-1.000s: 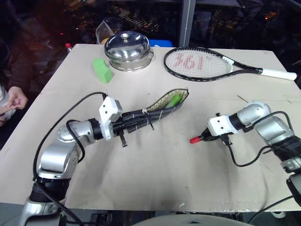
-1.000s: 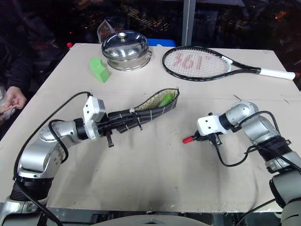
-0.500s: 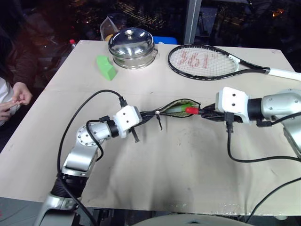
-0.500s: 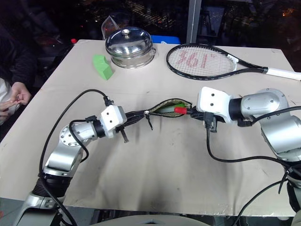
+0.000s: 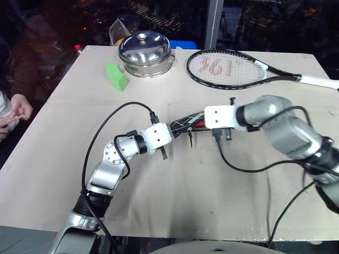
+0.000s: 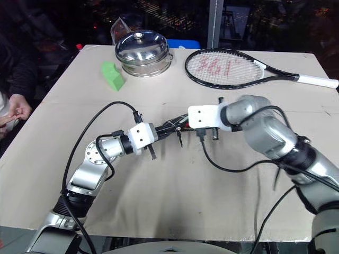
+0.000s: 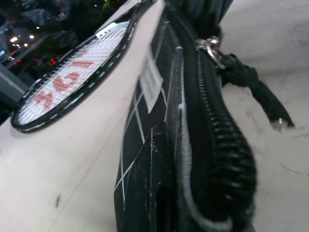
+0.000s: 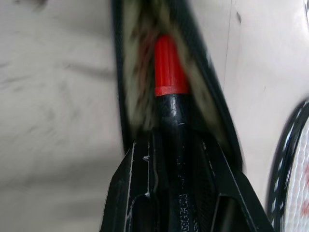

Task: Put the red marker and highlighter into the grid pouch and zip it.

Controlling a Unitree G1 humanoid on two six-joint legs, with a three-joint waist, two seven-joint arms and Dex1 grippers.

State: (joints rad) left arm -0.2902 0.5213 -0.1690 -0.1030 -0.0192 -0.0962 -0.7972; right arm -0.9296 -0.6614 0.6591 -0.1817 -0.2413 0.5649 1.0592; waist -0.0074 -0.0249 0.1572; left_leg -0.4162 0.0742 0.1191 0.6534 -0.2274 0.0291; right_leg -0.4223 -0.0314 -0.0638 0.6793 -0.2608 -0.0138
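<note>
The grid pouch (image 5: pixel 185 121) is black with white lines and hangs just above the table's middle. My left gripper (image 5: pixel 176 129) is shut on its near end. In the left wrist view the pouch's label (image 7: pixel 151 82) and zipper pull cord (image 7: pixel 253 84) face the camera. My right gripper (image 5: pixel 200 124) meets the pouch's open far end from the right, shut on the red marker (image 8: pixel 170 67). The marker's red end sits inside the pouch mouth, between the pale lining walls (image 8: pixel 135 72). The highlighter is hidden.
A steel pot with lid (image 5: pixel 145 47) and a green wedge block (image 5: pixel 115 76) stand at the table's back left. A tennis racket (image 5: pixel 233 69) lies at the back right. A person's hand (image 5: pixel 16 108) is at the left edge. Bare table (image 5: pixel 185 196) lies in front.
My right gripper carried the red marker up and left from the table's right side, and its red end went into the pouch mouth. My left gripper rolled and shifted the pouch right.
</note>
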